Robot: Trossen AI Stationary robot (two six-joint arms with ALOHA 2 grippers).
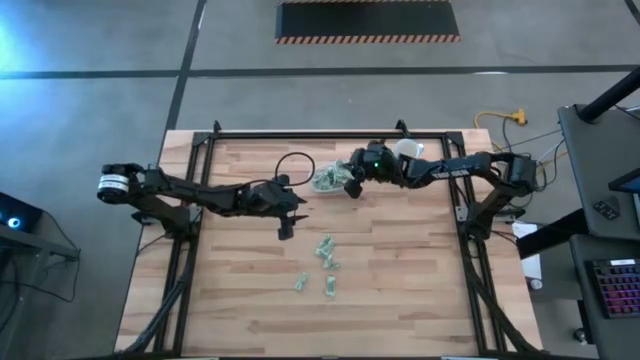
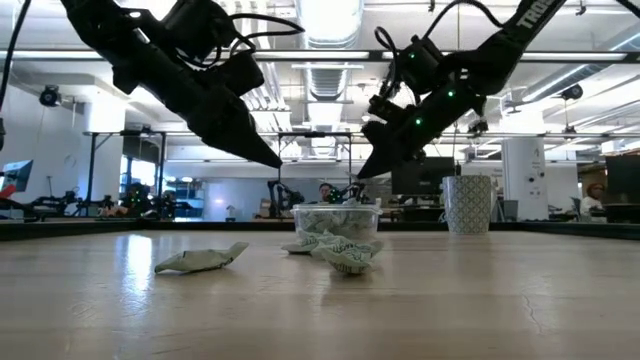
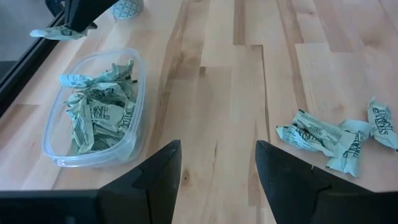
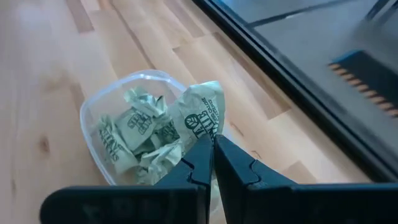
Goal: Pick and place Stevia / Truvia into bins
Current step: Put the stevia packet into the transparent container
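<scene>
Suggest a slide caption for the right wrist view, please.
Right gripper, shut on a Stevia packet, poised above the clear bin.

Both arms are dark, nearly black, built of jointed segments. In the overhead picture the left arm (image 1: 200, 195) runs from the left edge and ends at a silver-white round cap at its base, with a thin black cable looping near its wrist. The right arm (image 1: 450, 170) enters from the right and shows a small green light near its wrist. In the table-level picture, pale lettering appears at upper right. The fingers (image 3: 155, 180) are matte black and wedge-shaped.
</scene>
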